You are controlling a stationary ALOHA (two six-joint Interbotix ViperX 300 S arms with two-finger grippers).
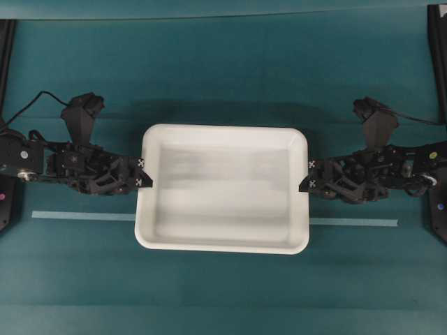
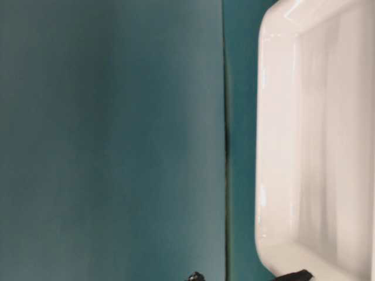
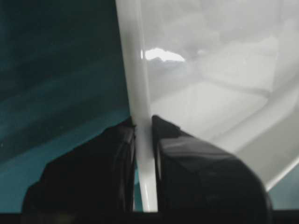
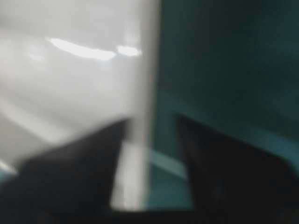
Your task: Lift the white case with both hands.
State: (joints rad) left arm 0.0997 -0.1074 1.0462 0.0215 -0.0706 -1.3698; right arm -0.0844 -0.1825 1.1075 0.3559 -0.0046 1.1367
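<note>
Step in hand: While you read this, judge the job as sitting at the grip stage, with one side of the case secured and the other not; the case is resting on the cloth.

Case: the large shallow white plastic tray with rounded corners and a raised rim, the white case [image 1: 222, 188], lies across the middle of the flat teal table surface [image 1: 223, 63], its front part covering a pale tape strip [image 1: 84, 216] that runs parallel to the surface's near edge.

Left gripper: your black wedge-shaped left gripper [image 3: 144, 135] is clamped on the case's left rim, one finger outside the wall and one inside, both pressed against the plastic.

Right gripper: your black right gripper [image 4: 150, 123] straddles the right rim, but its jaws stand apart; the blurred wrist view shows a clear teal gap between the rim and the outer finger [image 4: 224, 158], so it holds nothing.

Next move: you would need to pinch the right rim as firmly as the left, then raise both arms together and level.

Watch for: lifting on the left grip alone would likely tip the glossy case or let it slip.
</note>
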